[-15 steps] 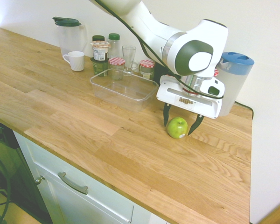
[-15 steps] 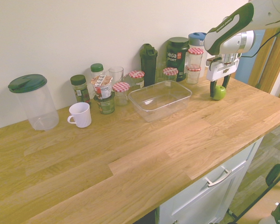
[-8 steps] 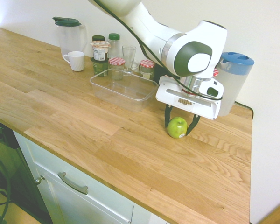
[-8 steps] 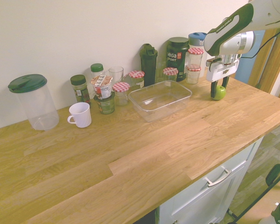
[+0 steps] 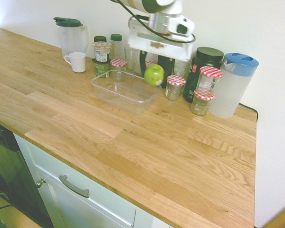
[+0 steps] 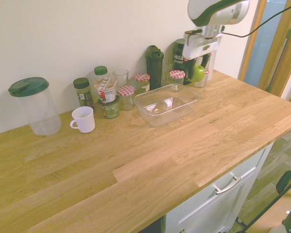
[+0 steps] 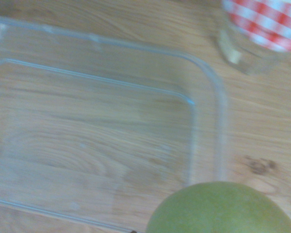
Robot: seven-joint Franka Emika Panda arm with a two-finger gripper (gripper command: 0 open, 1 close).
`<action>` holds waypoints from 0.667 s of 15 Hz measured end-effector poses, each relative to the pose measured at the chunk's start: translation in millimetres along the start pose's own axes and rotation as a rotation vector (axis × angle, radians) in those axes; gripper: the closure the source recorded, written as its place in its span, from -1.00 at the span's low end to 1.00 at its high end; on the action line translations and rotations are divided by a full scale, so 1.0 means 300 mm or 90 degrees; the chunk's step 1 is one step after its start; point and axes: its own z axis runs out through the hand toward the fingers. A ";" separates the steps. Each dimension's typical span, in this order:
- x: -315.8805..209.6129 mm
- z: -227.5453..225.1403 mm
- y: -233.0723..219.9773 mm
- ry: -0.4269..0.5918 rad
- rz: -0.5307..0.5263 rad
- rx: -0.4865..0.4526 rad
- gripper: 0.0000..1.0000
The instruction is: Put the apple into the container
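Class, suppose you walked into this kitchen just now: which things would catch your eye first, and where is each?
First, the bright green apple gripped in the robot's tool, in the air above the right end of the clear container. Next, the red-checked jars and the blue-lidded pitcher lined along the wall.

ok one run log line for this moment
end effector: shut on small green apple | apple: airborne by clear rectangular plastic tub | tub: empty

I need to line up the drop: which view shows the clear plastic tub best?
The second exterior view: the clear rectangular plastic tub shows whole and unobstructed on the wooden counter. The first exterior view shows it whole too, with the small green apple overlapping its far corner. The wrist view shows only one blurred corner.
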 end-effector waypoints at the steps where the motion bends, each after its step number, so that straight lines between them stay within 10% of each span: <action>1: -0.049 0.021 -0.092 -0.001 0.002 -0.009 1.00; 8: -0.158 0.314 -0.203 -0.020 0.021 -0.060 1.00; 9: -0.164 0.335 -0.198 -0.019 0.023 -0.061 -1.00; 10: -0.170 0.351 -0.192 -0.019 0.024 -0.062 -1.00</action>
